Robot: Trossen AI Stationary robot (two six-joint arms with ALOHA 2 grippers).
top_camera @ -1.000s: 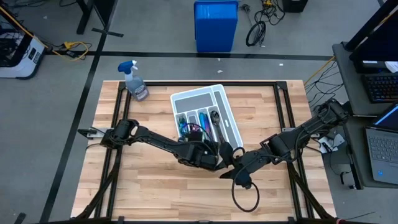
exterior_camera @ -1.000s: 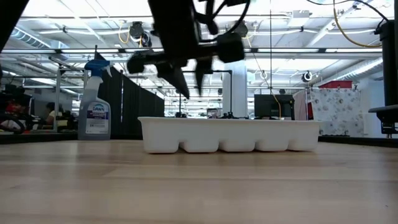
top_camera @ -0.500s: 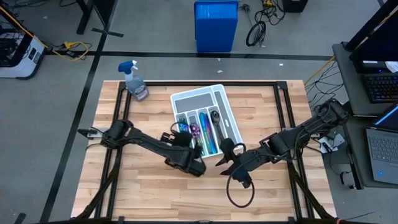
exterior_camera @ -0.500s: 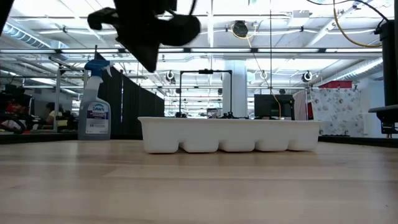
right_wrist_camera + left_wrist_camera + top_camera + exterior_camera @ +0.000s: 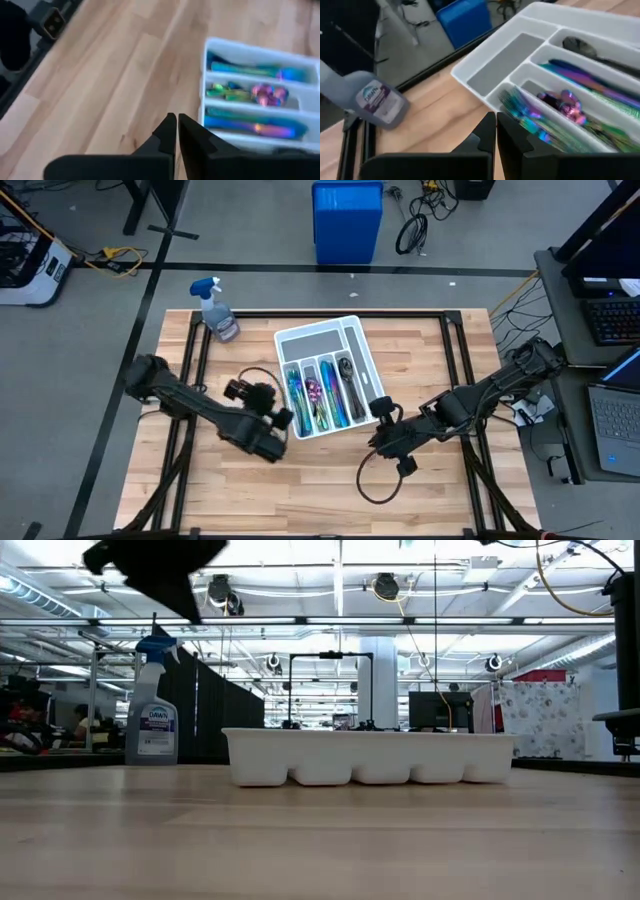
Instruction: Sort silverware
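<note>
Both claws are being shown pressed together, empty: left claw (image 5: 283, 419) | right claw (image 5: 381, 410) | silverware (image 5: 322, 398) is lying in the tray (image 5: 372, 376) between them, lengthwise along its slots | neither clearly nearer

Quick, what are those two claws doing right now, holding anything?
Left gripper: closed, holding nothing, beside the white tray.
Right gripper: closed, holding nothing, over bare table.
</note>
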